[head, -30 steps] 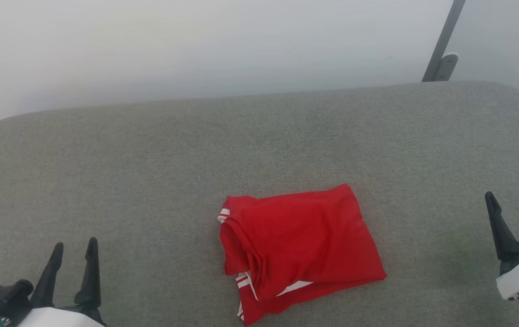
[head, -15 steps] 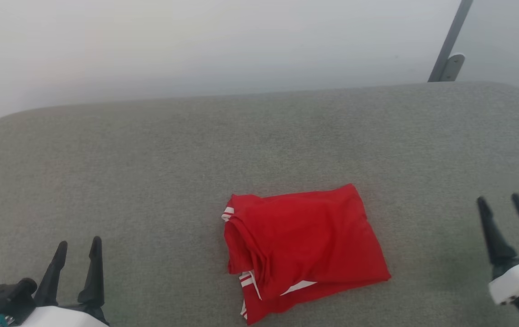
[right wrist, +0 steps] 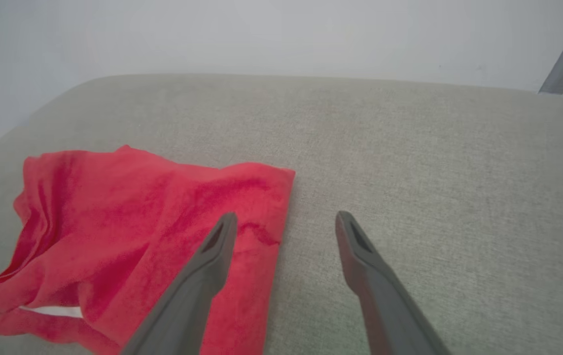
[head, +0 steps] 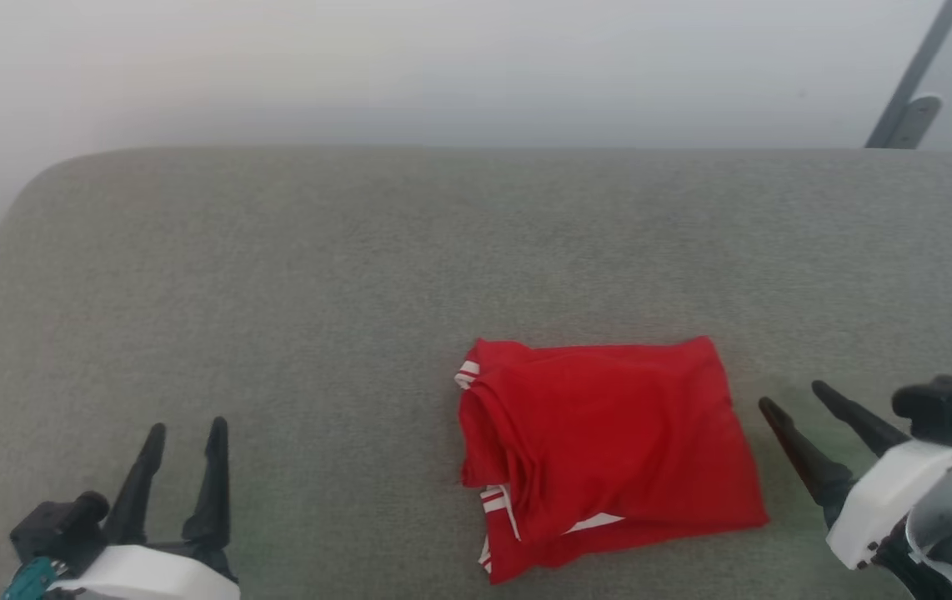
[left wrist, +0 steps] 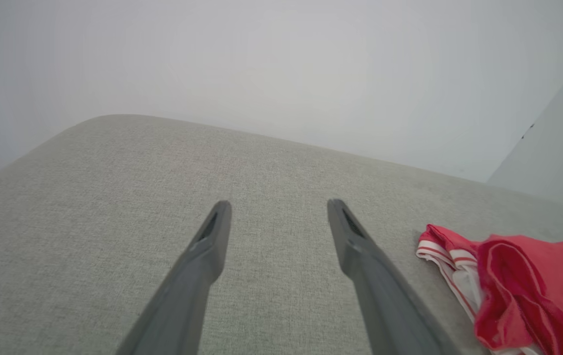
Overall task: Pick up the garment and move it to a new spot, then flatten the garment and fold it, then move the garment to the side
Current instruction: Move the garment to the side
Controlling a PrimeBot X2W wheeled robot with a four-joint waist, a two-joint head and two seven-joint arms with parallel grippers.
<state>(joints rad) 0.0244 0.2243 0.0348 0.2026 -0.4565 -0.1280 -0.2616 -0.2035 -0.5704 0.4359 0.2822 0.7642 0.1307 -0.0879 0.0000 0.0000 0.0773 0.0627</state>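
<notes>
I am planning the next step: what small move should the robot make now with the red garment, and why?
Probably ease the right pincer toward the garment's right edge and close on it. The garment lies folded on the grey cushion, and that open pincer points at the edge, close beside it.

From here I have the garment (head: 609,442) lying on the worktop (head: 276,292), right of centre and toward the near edge. My left end effector (head: 187,424) sits at the near left, well apart from it. My right end effector (head: 791,394) is just beside the garment's right edge. Behind the worktop's far right, a slanted post (head: 914,79) stands before the wall (head: 443,67).
</notes>
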